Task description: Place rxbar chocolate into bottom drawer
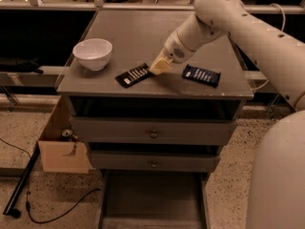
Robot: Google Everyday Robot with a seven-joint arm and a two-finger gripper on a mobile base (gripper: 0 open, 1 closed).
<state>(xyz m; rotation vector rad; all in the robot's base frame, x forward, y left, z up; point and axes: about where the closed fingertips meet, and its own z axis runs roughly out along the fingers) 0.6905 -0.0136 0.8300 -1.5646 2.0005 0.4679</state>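
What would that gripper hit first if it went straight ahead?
Likely the rxbar chocolate: the gripper angles down-left at its nearer end on the cabinet top, though depth is unclear.
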